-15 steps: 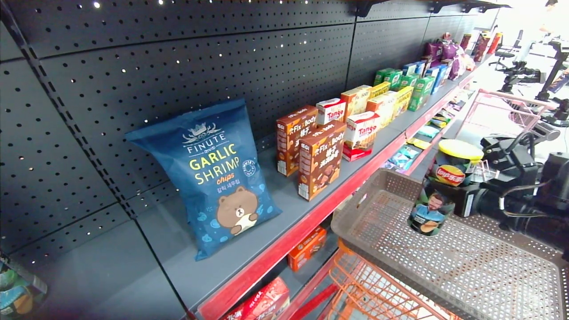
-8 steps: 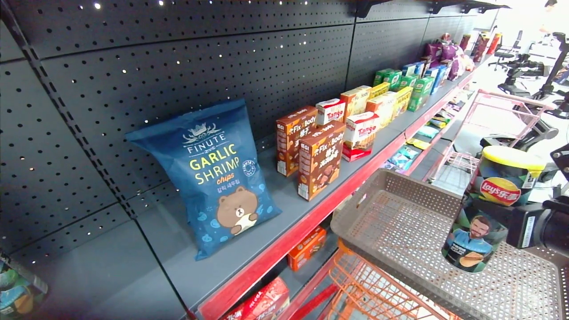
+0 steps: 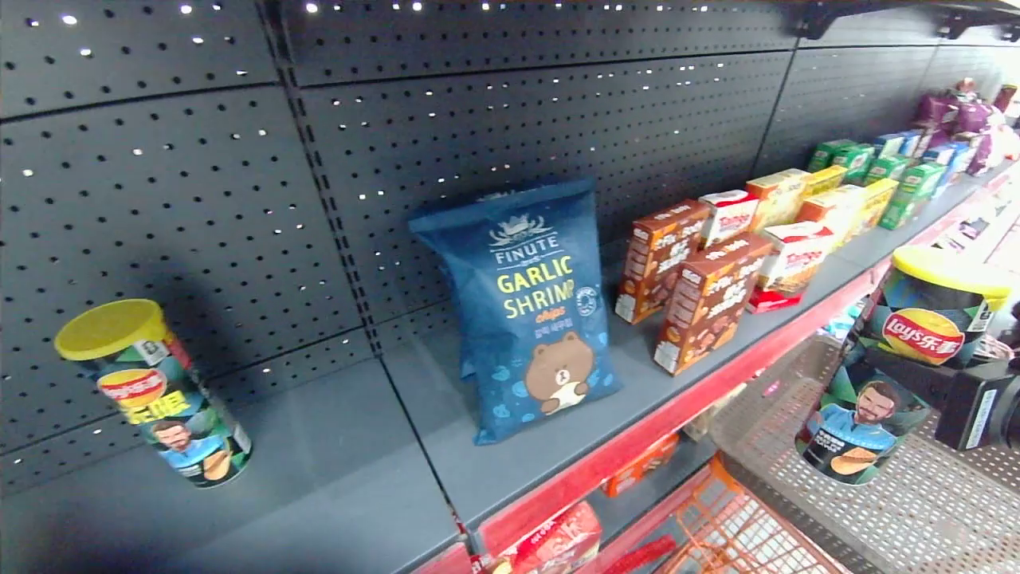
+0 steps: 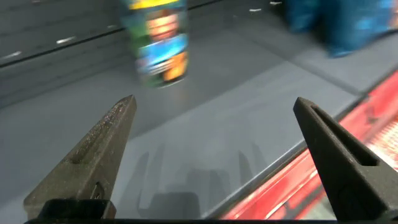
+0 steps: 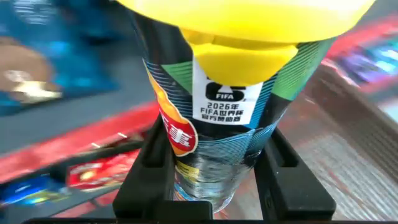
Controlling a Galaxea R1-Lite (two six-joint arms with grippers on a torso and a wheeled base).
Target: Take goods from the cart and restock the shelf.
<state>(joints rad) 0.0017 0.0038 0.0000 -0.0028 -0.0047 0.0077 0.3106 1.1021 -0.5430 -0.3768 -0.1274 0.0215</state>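
Observation:
A chip can with a yellow lid (image 3: 900, 359) hangs above the grey perforated cart basket (image 3: 916, 518) at the right, with my right gripper (image 5: 214, 168) shut on its body. A second, matching chip can (image 3: 155, 395) stands upright on the grey shelf (image 3: 343, 454) at the far left, against the pegboard; it shows again (image 4: 158, 40) beyond my left gripper (image 4: 217, 155). That gripper hovers open over the bare shelf near its red front edge (image 4: 348, 162), nothing between its fingers.
A blue chips bag (image 3: 530, 307) leans on the pegboard mid-shelf. Brown boxes (image 3: 689, 279) and more boxes (image 3: 837, 199) line the shelf to the right. Bare shelf lies between the standing can and the bag. An orange cart frame (image 3: 733, 542) sits below.
The head camera has swung left, bringing the shelf's standing can into sight. Over the past second the held can rose from the basket floor and moved right and nearer.

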